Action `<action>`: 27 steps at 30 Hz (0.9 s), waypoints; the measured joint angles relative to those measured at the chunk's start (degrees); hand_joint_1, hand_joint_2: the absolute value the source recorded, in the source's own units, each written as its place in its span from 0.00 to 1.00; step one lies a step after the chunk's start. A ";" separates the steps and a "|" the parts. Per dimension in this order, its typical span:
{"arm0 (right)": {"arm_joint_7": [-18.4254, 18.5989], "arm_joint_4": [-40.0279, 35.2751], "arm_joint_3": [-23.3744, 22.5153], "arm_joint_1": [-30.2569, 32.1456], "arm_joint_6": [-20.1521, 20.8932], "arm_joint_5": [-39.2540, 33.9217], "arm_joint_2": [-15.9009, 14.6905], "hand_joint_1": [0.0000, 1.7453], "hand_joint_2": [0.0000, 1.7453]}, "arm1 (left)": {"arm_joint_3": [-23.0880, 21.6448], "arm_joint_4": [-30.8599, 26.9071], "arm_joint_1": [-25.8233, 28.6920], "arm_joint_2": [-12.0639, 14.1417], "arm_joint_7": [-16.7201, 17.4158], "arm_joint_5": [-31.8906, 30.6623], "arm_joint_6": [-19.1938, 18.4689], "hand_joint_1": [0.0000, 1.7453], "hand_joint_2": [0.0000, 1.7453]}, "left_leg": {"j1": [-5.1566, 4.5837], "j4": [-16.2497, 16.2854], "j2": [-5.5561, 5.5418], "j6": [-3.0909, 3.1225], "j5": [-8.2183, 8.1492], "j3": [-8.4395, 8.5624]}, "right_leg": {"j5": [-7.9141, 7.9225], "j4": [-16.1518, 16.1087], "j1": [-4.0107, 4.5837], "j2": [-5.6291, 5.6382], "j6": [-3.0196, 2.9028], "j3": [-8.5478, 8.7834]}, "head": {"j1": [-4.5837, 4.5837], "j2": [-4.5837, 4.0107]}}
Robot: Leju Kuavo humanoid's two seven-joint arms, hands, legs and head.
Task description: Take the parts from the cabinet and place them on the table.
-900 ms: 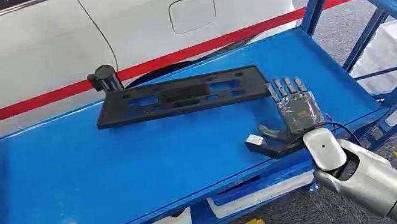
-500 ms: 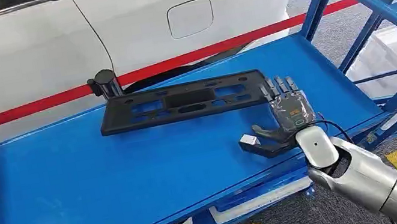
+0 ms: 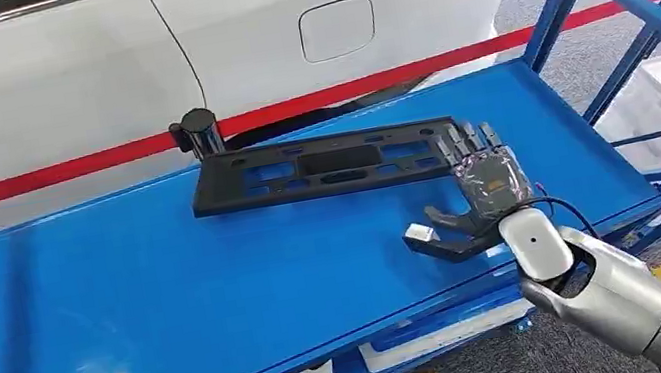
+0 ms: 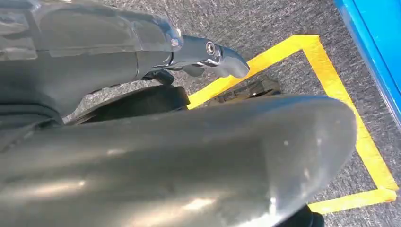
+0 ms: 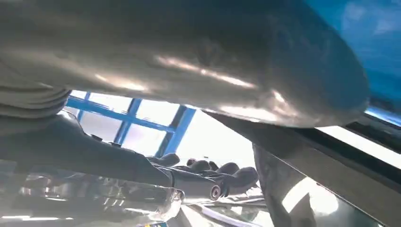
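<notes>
Black plate part [image 3: 328, 166], long and full of cut-outs, lies flat on the blue shelf [image 3: 174, 304] in the head view, its near end at the fingertips of the right hand [image 3: 480, 197], which is spread wide and holds nothing. No grasp is made, so lifting and delivery remain. The left wrist view shows grey floor and yellow tape [image 4: 331, 80]; that hand's state cannot be told. The right wrist view shows dark fingers [image 5: 222, 170] splayed, empty.
</notes>
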 joint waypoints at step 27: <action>0.02 0.44 -0.11 -0.70 -18.83 -6.30 1.75 0.00 0.00 | 0.00 0.00 -0.01 -0.02 0.20 0.37 -0.04 0.00 0.00 | 0.11 -0.01 -0.10 -0.03 0.03 0.17 | -0.13 0.31 0.10 0.00 0.18 0.00 | -0.17 0.00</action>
